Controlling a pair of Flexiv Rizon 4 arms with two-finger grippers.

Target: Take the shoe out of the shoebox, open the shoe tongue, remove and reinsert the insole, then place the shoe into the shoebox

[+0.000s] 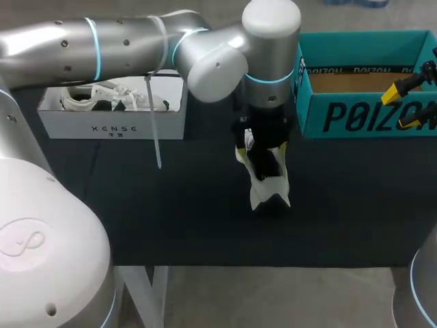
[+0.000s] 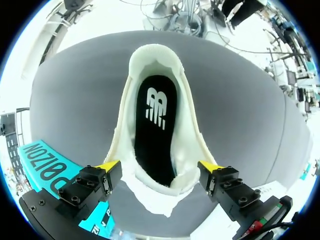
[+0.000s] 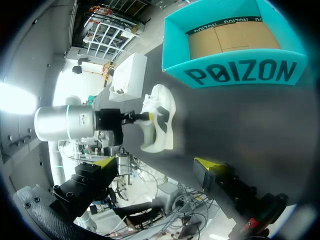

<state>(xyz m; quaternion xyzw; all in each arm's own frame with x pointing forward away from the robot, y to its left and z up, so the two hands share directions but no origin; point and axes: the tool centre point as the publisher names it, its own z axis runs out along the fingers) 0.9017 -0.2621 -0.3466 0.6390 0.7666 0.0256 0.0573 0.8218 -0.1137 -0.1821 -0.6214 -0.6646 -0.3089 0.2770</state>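
White shoe [image 1: 268, 179] over black mat [image 1: 171, 219], just beside teal shoebox [image 1: 362, 116], pinched at collar between fingers of left gripper [image 2: 159, 166]. Black insole [image 2: 156, 130] inside shoe, white logo on it. Dark block lettering on shoebox front. Right gripper [image 3: 156, 164] near shoebox, fingers spread. White box [image 1: 113, 121], small print on front, well apart from shoebox, second shoe [image 1: 102, 99] inside, partly hidden by left arm [image 1: 102, 48].

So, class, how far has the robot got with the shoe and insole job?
Done: the sneaker is out of the teal shoebox, which stands empty. In hand: the left pincer grips its collar, black insole seated inside. Whether the insole was already removed cannot be told. Left: putting the sneaker back in the box.
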